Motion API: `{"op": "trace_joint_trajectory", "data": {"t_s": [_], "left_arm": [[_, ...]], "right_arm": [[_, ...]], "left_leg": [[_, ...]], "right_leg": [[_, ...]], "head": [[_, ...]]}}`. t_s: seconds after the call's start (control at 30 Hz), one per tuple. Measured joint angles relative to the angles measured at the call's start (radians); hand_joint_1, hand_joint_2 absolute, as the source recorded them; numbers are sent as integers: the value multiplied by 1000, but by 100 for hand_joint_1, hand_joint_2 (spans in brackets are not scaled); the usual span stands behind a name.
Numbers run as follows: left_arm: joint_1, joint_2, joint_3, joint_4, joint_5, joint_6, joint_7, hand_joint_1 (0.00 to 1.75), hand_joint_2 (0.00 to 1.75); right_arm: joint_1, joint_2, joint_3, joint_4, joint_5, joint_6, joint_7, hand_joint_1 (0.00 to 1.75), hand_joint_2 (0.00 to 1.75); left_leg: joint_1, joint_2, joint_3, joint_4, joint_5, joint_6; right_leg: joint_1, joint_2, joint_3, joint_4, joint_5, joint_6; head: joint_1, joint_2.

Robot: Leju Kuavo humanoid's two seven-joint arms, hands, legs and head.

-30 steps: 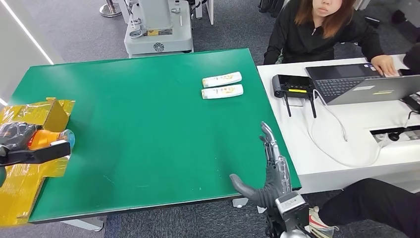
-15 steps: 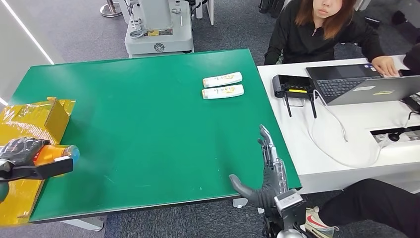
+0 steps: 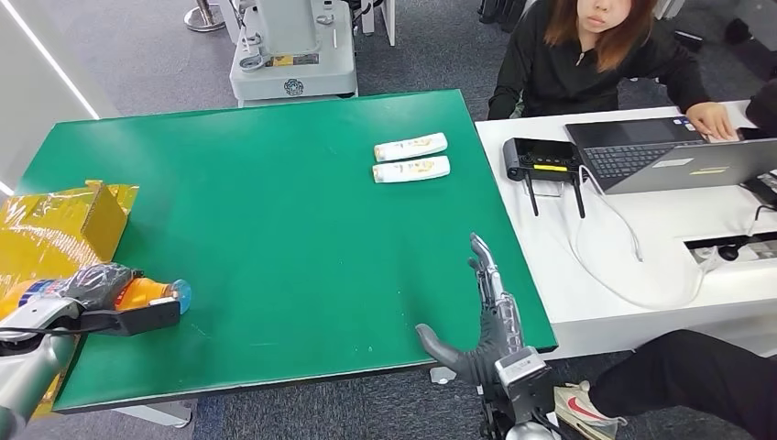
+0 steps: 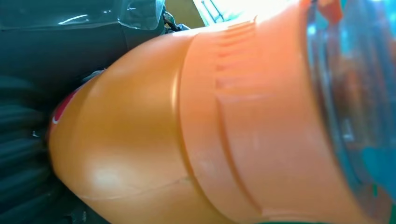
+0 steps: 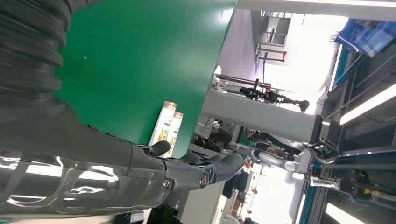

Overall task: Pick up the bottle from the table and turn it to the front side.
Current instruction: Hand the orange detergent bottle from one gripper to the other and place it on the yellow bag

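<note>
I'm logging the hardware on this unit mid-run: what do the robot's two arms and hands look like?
The left hand has dark grey fingers under clear plastic wrap, a flat black bracket and a silver forearm. The right hand has slim, grey, segmented metallic fingers and a thick dark grey thumb. Behind it sit a grey ribbed cover and a boxy silver wrist block.

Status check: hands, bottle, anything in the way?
Left hand grips orange bottle at table's left edge. Right hand open, empty. Two white tubes far off, no obstruction.

Two white tubes (image 3: pixel 411 158) lie on the green table.
</note>
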Motion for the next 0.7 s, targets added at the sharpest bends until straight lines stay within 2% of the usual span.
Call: {"op": "trace_joint_trajectory", "data": {"t_s": [0.17,0.5,0.7], "left_arm": [[-24,-26,-23,47,-30,-9,69,175,175],[-42,-43,-35,85,-40,6,101,175,175],[-27,-38,-43,98,-86,95,210,175,175]], "right_arm": [[19,0,-4,-8,28,10,9,0,175],[33,0,-9,-14,39,19,11,0,175],[41,1,-9,-14,57,19,14,0,175]], "left_leg": [[0,0,0,0,0,0],[0,0,0,0,0,-1],[0,0,0,0,1,-1]], "right_leg": [[0,0,0,0,0,0],[0,0,1,0,0,0],[0,0,1,0,0,-1]], "head": [[0,0],[0,0],[0,0]]}}
